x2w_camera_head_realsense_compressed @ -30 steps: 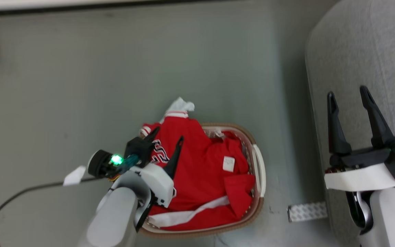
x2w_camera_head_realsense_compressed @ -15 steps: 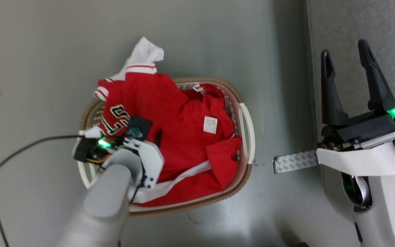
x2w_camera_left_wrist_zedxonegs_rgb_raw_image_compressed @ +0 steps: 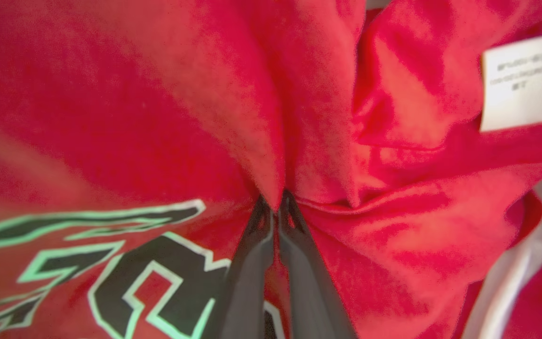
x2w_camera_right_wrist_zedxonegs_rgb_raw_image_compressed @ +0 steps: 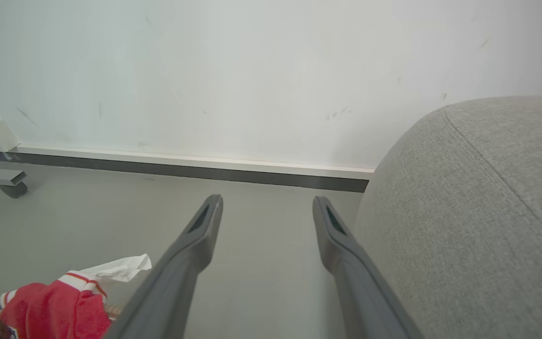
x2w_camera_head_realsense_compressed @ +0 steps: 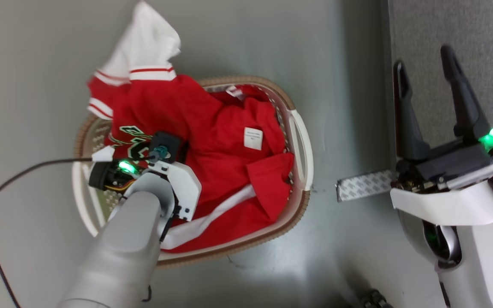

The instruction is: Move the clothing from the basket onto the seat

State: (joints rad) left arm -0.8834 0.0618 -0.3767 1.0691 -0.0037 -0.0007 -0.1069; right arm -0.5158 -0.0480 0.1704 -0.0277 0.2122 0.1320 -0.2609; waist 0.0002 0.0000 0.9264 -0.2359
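Observation:
The red clothing [x2w_camera_head_realsense_compressed: 225,162] with white trim and black lettering fills the white basket [x2w_camera_head_realsense_compressed: 302,145] on the floor, one striped sleeve spilling over the far rim. My left arm reaches down into the pile. In the left wrist view, my left gripper [x2w_camera_left_wrist_zedxonegs_rgb_raw_image_compressed: 276,202] is shut on a pinched fold of the red clothing [x2w_camera_left_wrist_zedxonegs_rgb_raw_image_compressed: 327,141] beside the lettering. My right gripper [x2w_camera_head_realsense_compressed: 424,62] stands open and holds nothing, over the edge of the grey seat [x2w_camera_head_realsense_compressed: 486,38]; the right wrist view shows it [x2w_camera_right_wrist_zedxonegs_rgb_raw_image_compressed: 267,203] next to the seat [x2w_camera_right_wrist_zedxonegs_rgb_raw_image_compressed: 478,212].
A black cable [x2w_camera_head_realsense_compressed: 24,171] runs from my left wrist across the grey floor. A strip of patterned tape [x2w_camera_head_realsense_compressed: 364,185] lies between basket and seat. A wall with a dark skirting [x2w_camera_right_wrist_zedxonegs_rgb_raw_image_compressed: 167,169] stands beyond, and a small wheeled foot [x2w_camera_right_wrist_zedxonegs_rgb_raw_image_compressed: 3,181] at its left.
The head camera has tilted down, so the basket sits higher in view. My left gripper went down into the clothing and shut on a fold. The right gripper stays open.

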